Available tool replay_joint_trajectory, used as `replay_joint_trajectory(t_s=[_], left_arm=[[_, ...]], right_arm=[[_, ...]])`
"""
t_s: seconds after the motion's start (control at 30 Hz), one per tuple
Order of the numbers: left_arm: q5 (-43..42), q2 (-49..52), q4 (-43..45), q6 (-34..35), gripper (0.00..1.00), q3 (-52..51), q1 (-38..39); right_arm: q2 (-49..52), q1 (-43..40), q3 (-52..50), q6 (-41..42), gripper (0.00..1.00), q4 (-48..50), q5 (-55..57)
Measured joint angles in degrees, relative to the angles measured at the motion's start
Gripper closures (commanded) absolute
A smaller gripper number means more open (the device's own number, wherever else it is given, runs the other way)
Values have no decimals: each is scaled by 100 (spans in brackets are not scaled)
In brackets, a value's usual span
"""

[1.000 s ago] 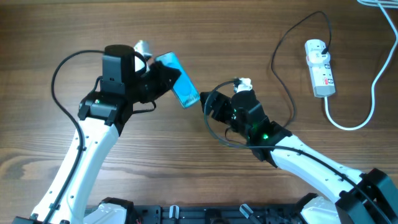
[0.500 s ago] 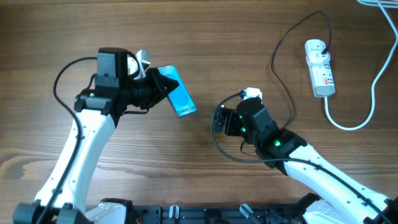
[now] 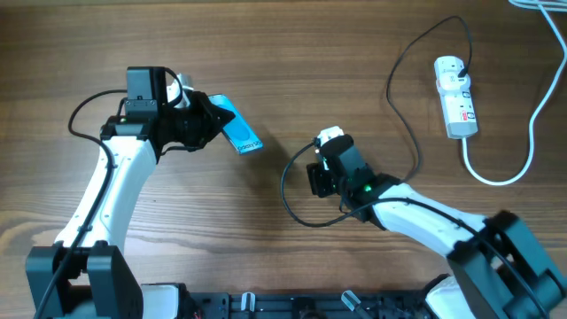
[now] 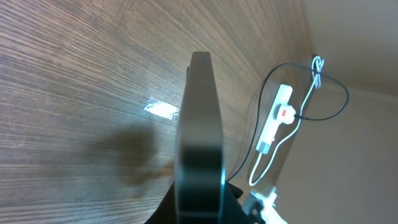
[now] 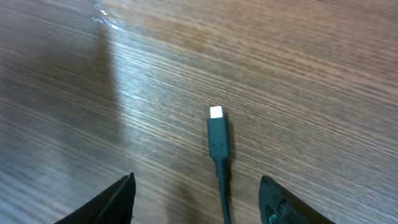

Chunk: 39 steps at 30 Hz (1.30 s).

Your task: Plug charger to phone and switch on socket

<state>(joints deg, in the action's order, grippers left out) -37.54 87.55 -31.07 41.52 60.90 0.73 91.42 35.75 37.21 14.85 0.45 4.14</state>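
My left gripper [image 3: 211,124] is shut on the phone [image 3: 239,133] and holds it tilted above the table, its turquoise screen showing. In the left wrist view the phone [image 4: 200,137] is edge-on between the fingers [image 4: 199,208]. The charger, a thin black cable [image 3: 285,182], loops on the table by my right gripper [image 3: 315,177]. In the right wrist view its plug tip [image 5: 216,113] lies on the wood between the open fingers [image 5: 200,196], touching neither. The white socket [image 3: 454,97] lies at the far right and also shows in the left wrist view [image 4: 277,118].
A thick white cord [image 3: 523,151] trails from the socket along the right edge. The black cable [image 3: 394,80] runs from the socket in a wide arc back to the right arm. The table is brown wood.
My left arm has carried the phone down and to the left, away from the right gripper. The right gripper has drawn back a little and the cable loop has stayed in place.
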Motion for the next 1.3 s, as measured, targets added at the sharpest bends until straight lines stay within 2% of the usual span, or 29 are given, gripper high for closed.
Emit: replay_joint_trajectory(t_s=[0.03,0.13,0.17,0.27,0.43,0.7,0.87,0.93,0.97,1.0,1.07,1.1,1.3], left_arm=[[-2,0,2,0,96,0,0],[7,0,2,2,96,0,0],[13,0,2,15,96,0,0],[15,0,2,20,96,0,0],[15,0,4,20,96,0,0],[17,0,2,20,96,0,0],[17,0,-2,20,96,0,0],[28,0,4,20,96,0,0],[42,0,4,20,96,0,0],[66,0,2,20,96,0,0],[111,0,4,20,96,0,0],[125,0,4,20,96,0,0],[127,0,2,20,96,0,0]], right_arm=[[164,-31,0,-22,49,138,0],[450,-109,15,-11,54,380,46],[472,-127,31,28,62,391,61],[546,-162,107,186,76,345,101],[577,-205,264,282,95,-57,22],[531,-232,310,328,96,-240,-81],[37,-247,483,426,95,-1593,-411],[-304,-247,485,531,95,-1856,-457],[-374,-247,485,560,82,-1897,-476],[-422,-247,490,595,75,-1993,-529],[-422,-247,490,549,71,-2035,-699],[-422,-243,490,527,65,-2039,-717],[-232,-243,490,476,63,-2028,-713]])
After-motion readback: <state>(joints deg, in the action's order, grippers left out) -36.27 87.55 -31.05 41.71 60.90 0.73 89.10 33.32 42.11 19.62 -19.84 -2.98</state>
